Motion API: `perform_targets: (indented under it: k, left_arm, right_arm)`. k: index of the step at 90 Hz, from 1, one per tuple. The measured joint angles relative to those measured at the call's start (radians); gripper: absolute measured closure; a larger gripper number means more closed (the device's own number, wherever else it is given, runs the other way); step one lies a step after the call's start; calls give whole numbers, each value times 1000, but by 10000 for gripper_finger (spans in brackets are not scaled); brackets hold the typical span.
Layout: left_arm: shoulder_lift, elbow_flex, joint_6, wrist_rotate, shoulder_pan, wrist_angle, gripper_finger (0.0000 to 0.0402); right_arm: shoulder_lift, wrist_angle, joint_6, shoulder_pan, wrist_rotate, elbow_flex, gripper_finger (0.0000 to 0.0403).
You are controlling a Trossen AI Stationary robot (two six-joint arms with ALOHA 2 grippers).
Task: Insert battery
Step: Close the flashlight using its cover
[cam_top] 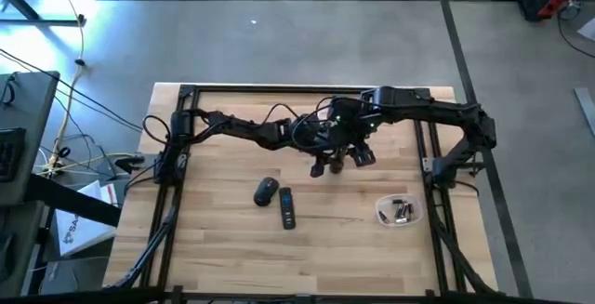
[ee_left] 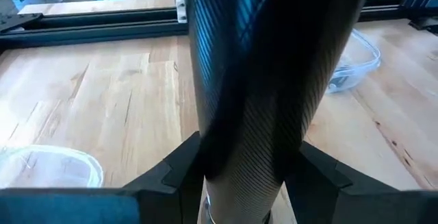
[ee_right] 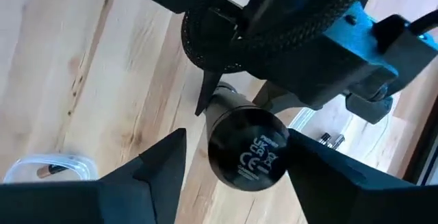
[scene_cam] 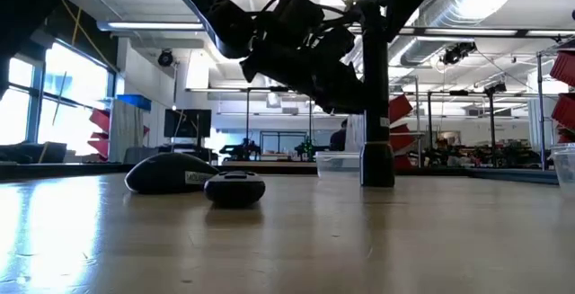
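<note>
- The right end effector (ee_right: 229, 159) hangs above the middle of the wooden surface (cam_top: 223, 248), its two dark fingers (ee_right: 157, 159) spread on either side of a dark cylinder (ee_right: 248, 146), a flashlight-like thing with printed marks on its round end. Whether the fingers actually press on it, I cannot tell.
- The left end effector (ee_left: 239, 183) meets it from the other side, fingers (ee_left: 171, 176) set around a dark ribbed tube that fills its camera; its grip I cannot tell either.
- Both arms come together over the far centre of the surface, well above it.
- Batteries (cam_top: 403, 213) lie in a clear shallow dish (cam_top: 383, 217) near the right edge.
- A dark computer mouse (cam_top: 266, 191) and a small remote (cam_top: 287, 208) lie just beside each other, nearer the front.
</note>
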Motion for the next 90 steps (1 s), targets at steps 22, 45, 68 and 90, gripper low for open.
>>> perform_targets:
  k: [22, 45, 68, 90]
  left_arm:
    - [0, 0, 0, 3, 0, 0, 262]
    - [0, -1, -6, -5, 0, 0, 262]
    - [0, -1, -10, -47, 15, 13, 261]
    - [2, -1, -28, -56, 35, 31, 261]
  right_arm:
    - [0, 3, 5, 0, -8, 0, 233]
    - [-1, 17, 171, -15, -7, 0, 268]
    - [2, 21, 483, -5, 101, 1, 279]
    - [14, 17, 1109, -13, 215, 4, 275]
